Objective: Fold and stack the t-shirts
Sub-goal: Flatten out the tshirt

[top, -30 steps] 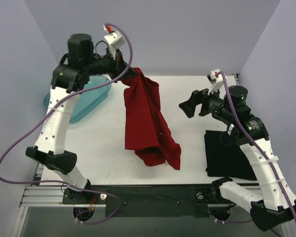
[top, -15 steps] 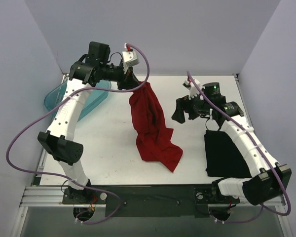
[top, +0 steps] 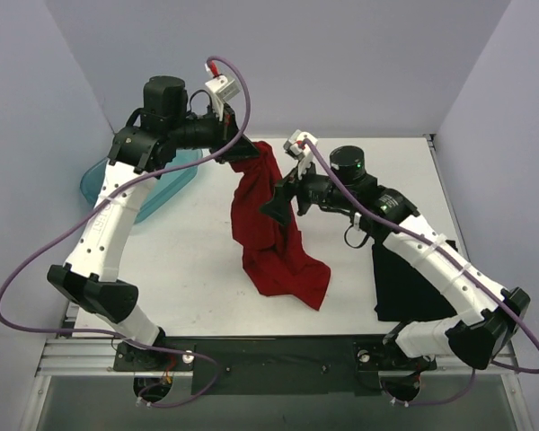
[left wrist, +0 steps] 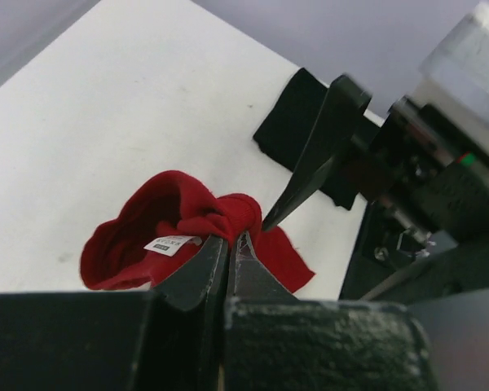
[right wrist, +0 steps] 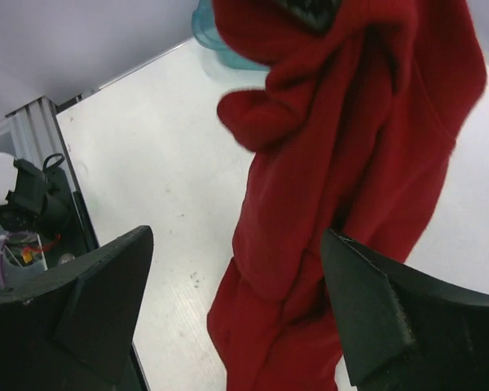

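The red t-shirt [top: 268,229] hangs bunched from my left gripper [top: 242,154], which is shut on its top edge; its lower end rests on the table. In the left wrist view the shirt [left wrist: 179,220] shows its white neck label [left wrist: 173,243] by my gripper [left wrist: 231,238]. My right gripper [top: 278,208] is open, right beside the hanging shirt at mid height; in the right wrist view the red cloth [right wrist: 342,195] hangs between and beyond the spread fingers [right wrist: 90,301]. The black t-shirt [top: 413,283] lies folded flat at the right front of the table.
A translucent teal tub [top: 148,184] sits at the table's back left, partly behind my left arm. Purple cables loop from both arms. The white table [top: 189,260] ends in a metal rail at the near edge.
My right arm has swung left from the table's right side to the hanging red shirt. My left gripper shifted slightly, still holding the shirt up.
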{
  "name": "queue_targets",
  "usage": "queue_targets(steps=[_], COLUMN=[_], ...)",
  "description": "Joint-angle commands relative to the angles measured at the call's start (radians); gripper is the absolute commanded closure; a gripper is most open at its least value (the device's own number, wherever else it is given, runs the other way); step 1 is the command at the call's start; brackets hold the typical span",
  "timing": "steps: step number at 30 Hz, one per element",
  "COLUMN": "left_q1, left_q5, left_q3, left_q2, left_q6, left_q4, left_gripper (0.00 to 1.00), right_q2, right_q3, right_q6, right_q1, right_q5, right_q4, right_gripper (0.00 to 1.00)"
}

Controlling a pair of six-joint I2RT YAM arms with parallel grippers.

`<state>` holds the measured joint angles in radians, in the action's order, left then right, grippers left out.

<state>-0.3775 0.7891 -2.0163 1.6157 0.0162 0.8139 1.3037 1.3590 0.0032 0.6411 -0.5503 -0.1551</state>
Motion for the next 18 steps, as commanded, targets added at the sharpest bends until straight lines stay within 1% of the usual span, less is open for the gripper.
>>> queue_targets(steps=[1,2,4,5,6,7,8,9,10,11,12,13,14,17,18], left_q1=[-0.044,-0.050,-0.055,-0.057,-0.055,-0.057,-0.057,-0.055,-0.057,-0.057,-0.057,-0.055,-0.055,-0.052,-0.051], left_q5=[0.042,0.054,0.081,0.088,0.101,0.104,0.101,0.090,0.058,0.030,-0.028,-0.056,-0.118,-0.240,-0.289], left_q3=[-0.050,-0.059,-0.087,-0.090,-0.093,-0.096,-0.098,-0.102,-0.116,-0.127,-0.152,-0.168,-0.202,-0.289,-0.317], left_q2=[0.012,0.021,0.032,0.032,0.033,0.033,0.032,0.033,0.033,0.038,0.041,0.044,0.049,0.070,0.072], left_q6=[-0.214,-0.217,-0.208,-0.206,-0.205,-0.202,-0.193,-0.177,-0.170,-0.148,-0.133,-0.090,-0.067,0.014,0.024], left_q4=[-0.125,-0.124,-0.118,-0.114,-0.114,-0.111,-0.110,-0.104,-0.091,-0.070,-0.061,-0.052,-0.033,-0.012,-0.013], left_gripper=[1.00,1.00,1.00,1.00,1.00,1.00,1.00,1.00,0.97,0.84,0.44,0.25,0.17,0.16,0.15], right_q2=[0.032,0.073,0.130,0.149,0.175,0.183,0.195,0.197,0.190,0.181,0.164,0.149,0.122,0.062,0.031], right_q3=[-0.014,0.018,0.067,0.081,0.100,0.110,0.129,0.135,0.144,0.143,0.143,0.141,0.138,0.126,0.126], right_q6=[0.115,0.121,0.145,0.156,0.175,0.184,0.205,0.213,0.227,0.234,0.247,0.265,0.317,0.449,0.457], right_q1=[0.037,0.043,0.040,0.037,0.031,0.025,0.014,0.011,0.000,-0.014,-0.023,-0.053,-0.075,-0.220,-0.244], right_q5=[0.158,0.156,0.177,0.188,0.187,0.173,0.164,0.144,0.144,0.144,0.147,0.156,0.155,0.130,0.151], right_q4=[0.193,0.184,0.158,0.158,0.158,0.158,0.158,0.158,0.158,0.129,0.126,0.115,0.109,0.098,0.094], right_gripper=[0.23,0.25,0.32,0.44,0.51,0.71,0.81,1.00,1.00,1.00,1.00,1.00,1.00,1.00,1.00])
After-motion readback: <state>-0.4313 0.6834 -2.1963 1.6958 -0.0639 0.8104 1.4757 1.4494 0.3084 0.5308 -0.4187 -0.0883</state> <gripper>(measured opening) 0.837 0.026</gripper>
